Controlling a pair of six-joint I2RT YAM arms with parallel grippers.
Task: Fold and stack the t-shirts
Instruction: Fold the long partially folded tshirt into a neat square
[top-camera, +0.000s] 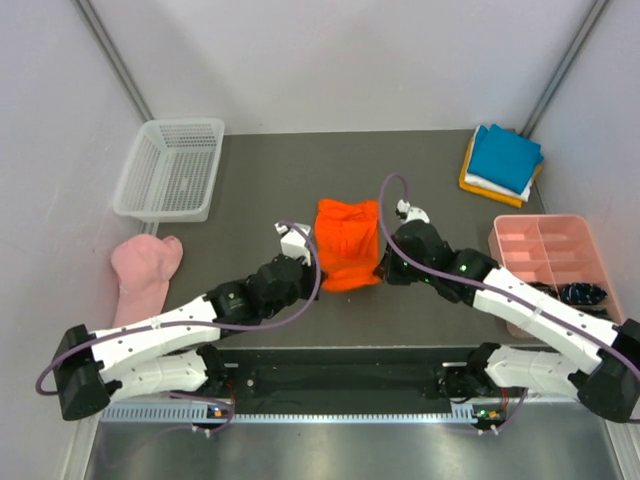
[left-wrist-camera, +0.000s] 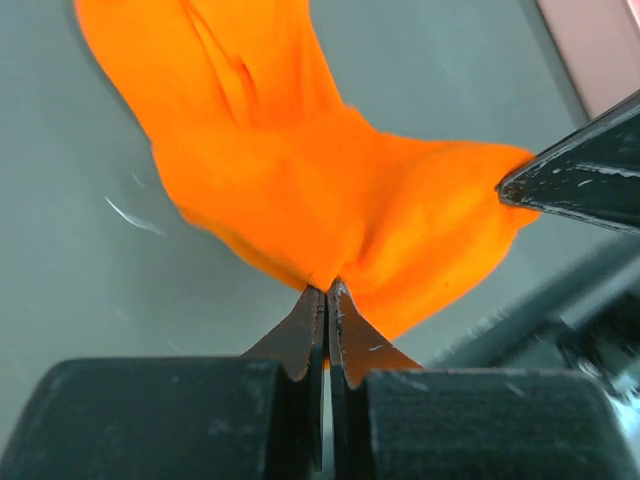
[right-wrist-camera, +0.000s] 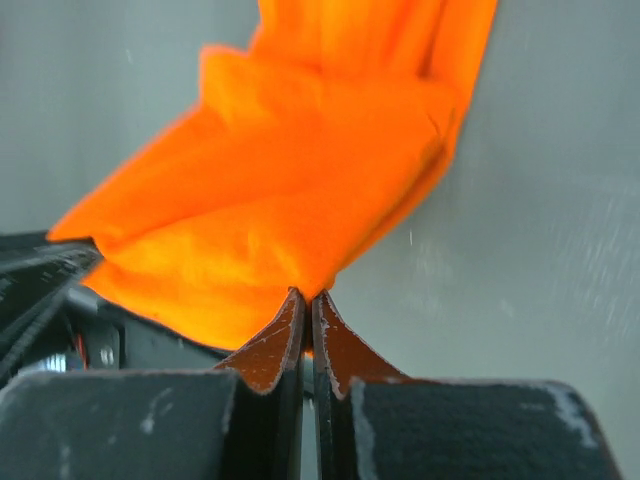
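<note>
left tool (left-wrist-camera: 327, 292) — orange t-shirt (top-camera: 347, 243) — right tool (right-wrist-camera: 306, 296)

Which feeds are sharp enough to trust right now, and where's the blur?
Top external: even light, sharp, the orange t-shirt crisp. Left wrist: shirt soft-edged, left end effector tips sharper. Right wrist: shirt blurred, right end effector body out of focus.

A robotics lab test cell: a dark grey counter (top-camera: 270, 170) boxed in by plain white panels (top-camera: 330, 60), with metal struts (top-camera: 115, 55) rising from its far corners; a left arm (top-camera: 150, 345) and a right arm (top-camera: 540, 305) bolted at its near edge, beside a slotted cable duct (top-camera: 300, 412); a white mesh basket (top-camera: 170, 168) at its far left corner; a pink divided tray (top-camera: 545, 255) at its right edge.
</note>
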